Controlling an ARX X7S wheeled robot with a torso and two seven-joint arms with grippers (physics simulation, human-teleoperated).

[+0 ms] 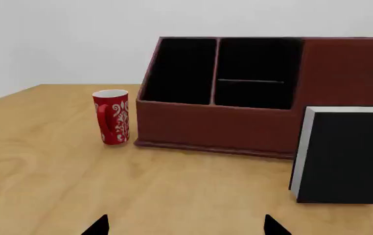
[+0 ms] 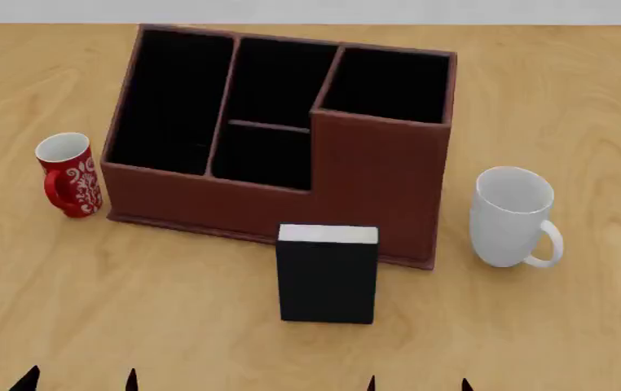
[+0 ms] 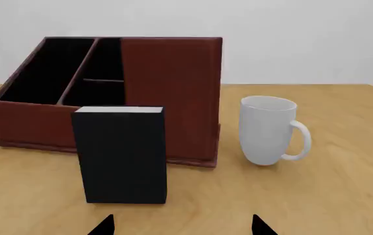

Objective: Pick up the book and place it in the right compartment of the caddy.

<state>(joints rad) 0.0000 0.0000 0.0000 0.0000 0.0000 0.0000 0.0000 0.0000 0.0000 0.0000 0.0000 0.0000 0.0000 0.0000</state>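
Left to right: red mug (image 2: 68,173); caddy (image 2: 223,199), its right compartment (image 2: 387,83) tallest; book (image 2: 327,274) stood upright just before it; white mug (image 2: 512,217). Left gripper (image 2: 80,380) and right gripper (image 2: 418,384) are seen parted, empty.

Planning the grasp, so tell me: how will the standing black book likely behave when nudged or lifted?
The book stands upright on a narrow base, apart from the caddy, so a high push would probably tip it. Its thick hardcover looks stiff, likely holding shape when squeezed. The plain cover seems smooth, so it may slip. Both pincers show only open tips.
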